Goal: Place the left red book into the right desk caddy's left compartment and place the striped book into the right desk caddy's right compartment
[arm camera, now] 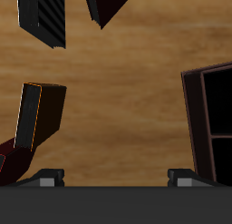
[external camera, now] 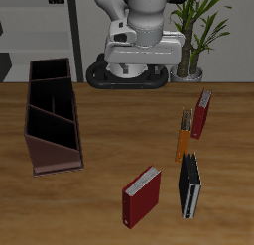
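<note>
Lying on the wooden tabletop point(external camera: 109, 130), the right desk caddy point(external camera: 53, 115) is sitting open-topped at one side, its sections bare inside. Moving across: a squarer bright red book point(external camera: 142, 196) is resting near the front edge; the striped book point(external camera: 189, 186) is lying just beside it; a thin orange book point(external camera: 184, 135) is sitting farther back; the left red book point(external camera: 201, 114) is lying just beyond that. Jaws are standing spread, holding nothing, above bare wood.
</note>
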You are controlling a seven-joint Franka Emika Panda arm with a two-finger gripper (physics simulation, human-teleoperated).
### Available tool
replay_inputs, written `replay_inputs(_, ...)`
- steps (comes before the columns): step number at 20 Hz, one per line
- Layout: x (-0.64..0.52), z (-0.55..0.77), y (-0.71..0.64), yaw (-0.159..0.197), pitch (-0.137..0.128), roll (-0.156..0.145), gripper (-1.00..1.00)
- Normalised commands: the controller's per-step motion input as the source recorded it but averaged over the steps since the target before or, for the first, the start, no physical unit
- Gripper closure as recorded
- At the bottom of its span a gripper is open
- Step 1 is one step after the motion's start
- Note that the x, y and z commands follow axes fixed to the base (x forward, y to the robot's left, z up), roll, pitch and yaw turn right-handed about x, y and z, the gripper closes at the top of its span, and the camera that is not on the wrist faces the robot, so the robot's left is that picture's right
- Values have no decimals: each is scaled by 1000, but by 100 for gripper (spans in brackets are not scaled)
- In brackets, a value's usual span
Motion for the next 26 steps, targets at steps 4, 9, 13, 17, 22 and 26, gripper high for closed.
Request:
replay_inputs(4, -92, 171, 105, -11, -33, 28, -100)
replay_inputs(9, 18, 45, -5, 19, -17, -16, -100)
replay_inputs(13, 116, 37, 88, -23, -9, -50, -100)
replay_inputs(17, 22, -11, 218, -23, -25, -21, -100)
replay_inputs(22, -72, 8, 310, 6, -71, 7, -100)
replay_inputs(26, -23, -38, 300, 32, -52, 15, -100)
